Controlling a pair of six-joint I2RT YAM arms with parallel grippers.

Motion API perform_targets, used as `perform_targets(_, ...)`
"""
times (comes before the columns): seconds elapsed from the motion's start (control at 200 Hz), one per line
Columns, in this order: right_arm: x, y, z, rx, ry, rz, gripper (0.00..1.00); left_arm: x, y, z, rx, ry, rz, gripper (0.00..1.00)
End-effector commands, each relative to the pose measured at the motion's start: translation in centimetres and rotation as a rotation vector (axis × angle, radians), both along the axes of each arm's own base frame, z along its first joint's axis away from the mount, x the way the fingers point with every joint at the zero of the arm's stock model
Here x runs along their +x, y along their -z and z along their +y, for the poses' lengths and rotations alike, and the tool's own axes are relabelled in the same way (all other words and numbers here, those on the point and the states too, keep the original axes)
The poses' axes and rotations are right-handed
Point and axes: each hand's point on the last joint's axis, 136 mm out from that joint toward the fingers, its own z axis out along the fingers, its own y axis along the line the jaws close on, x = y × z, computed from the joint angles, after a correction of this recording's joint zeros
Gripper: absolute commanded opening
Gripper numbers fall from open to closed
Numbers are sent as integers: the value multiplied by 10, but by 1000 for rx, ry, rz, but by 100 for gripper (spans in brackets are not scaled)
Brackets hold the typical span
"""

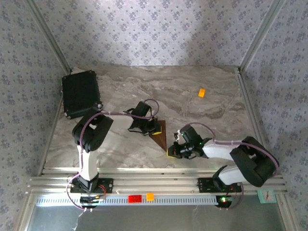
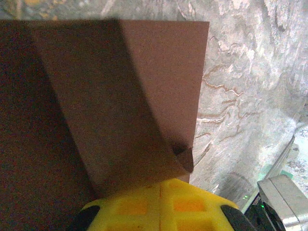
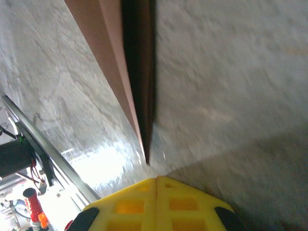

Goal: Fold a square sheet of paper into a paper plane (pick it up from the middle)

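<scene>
We find the sheet of paper (image 1: pixel 160 134) out on the table (image 1: pixel 202 120), well apart from the black case (image 1: pixel 81 94) and off its near-right corner. It is creased into a brown wedge, not a flat square. Its long axis runs nearward from about the level of the case's near edge: the broad end sits at that level, and the point lies nearer the table's front, slanted a little away from the case. The left gripper (image 1: pixel 155 129) sits at the broad end, on the side of the paper that faces the case. Its yellow fingers (image 2: pixel 134 207) are pressed together, and in its wrist view a diagonally folded flap runs down into them, so we judge that it is pinching that edge. The right gripper (image 1: pixel 171 152) sits at the pointed end, on the side turned away from the case. Its fingers (image 3: pixel 130 204) are also pressed together, and the paper reaches toward them edge-on as a thin blade whose tip ends right at them. We cannot tell whether that tip is nipped or stops just short. So the paper lies straight ahead of each gripper, strung lengthwise between the two, with neither arm clearly nearer. We think the next crease depends on that axis, so the ends should be worked along it, not across.
</scene>
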Motion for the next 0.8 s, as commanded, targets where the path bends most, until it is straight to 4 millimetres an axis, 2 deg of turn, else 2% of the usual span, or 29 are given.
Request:
perform_targets(0.0,-8,-13,-6,9,22,49,2,-7,25,19,107,-43,39,8)
perform_targets(0.1,8,-32,-12,-11,63,25,0,-8,26,19,105,-45,41,8)
perform_targets(0.195,27,-41,-10,-8,80,10,0,-8,26,19,104,-48,41,8)
perform_targets(0.405,58,-45,25,13,51,-3,0,-7,25,17,101,-45,40,8)
perform_targets(0.515,73,-40,38,-3,54,-8,0,-7,27,17,102,-45,42,8)
perform_targets(0.635,85,-26,44,-26,63,5,0,-7,26,16,96,-45,42,8)
perform_targets(0.725,88,-7,39,-64,75,26,0,-6,25,16,94,-43,38,8)
perform_targets(0.795,79,14,27,-112,78,71,0,-6,24,15,92,-42,38,8)
